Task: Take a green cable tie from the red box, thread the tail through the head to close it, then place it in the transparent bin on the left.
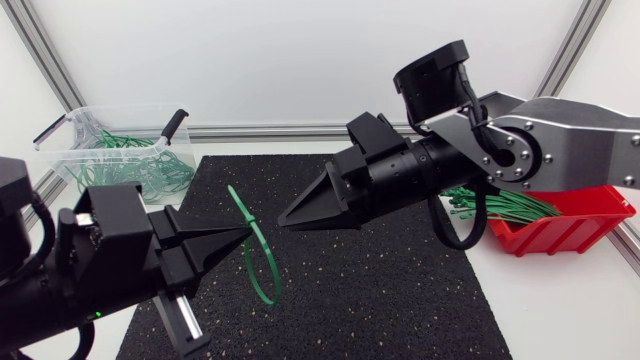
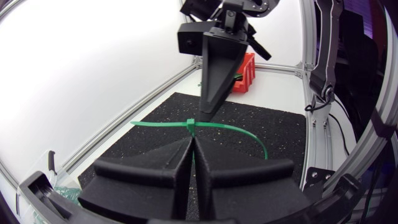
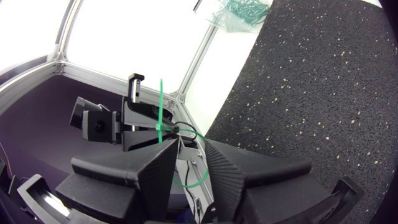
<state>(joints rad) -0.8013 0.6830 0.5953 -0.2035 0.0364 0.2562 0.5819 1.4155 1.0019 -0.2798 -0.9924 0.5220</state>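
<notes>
Left tool (image 1: 243, 236) clamped on cable tie (image 1: 268, 285), seemingly threaded | right tool (image 1: 287, 217) slightly apart, empty | next: swing to transparent bin (image 1: 72, 165)

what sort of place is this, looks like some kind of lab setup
Most likely a robotics lab work cell: a left arm and a right arm meet over a black mat, with a red box of green cable ties and a transparent bin.

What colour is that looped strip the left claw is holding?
Green; the cable tie shows best in the head view.
</notes>
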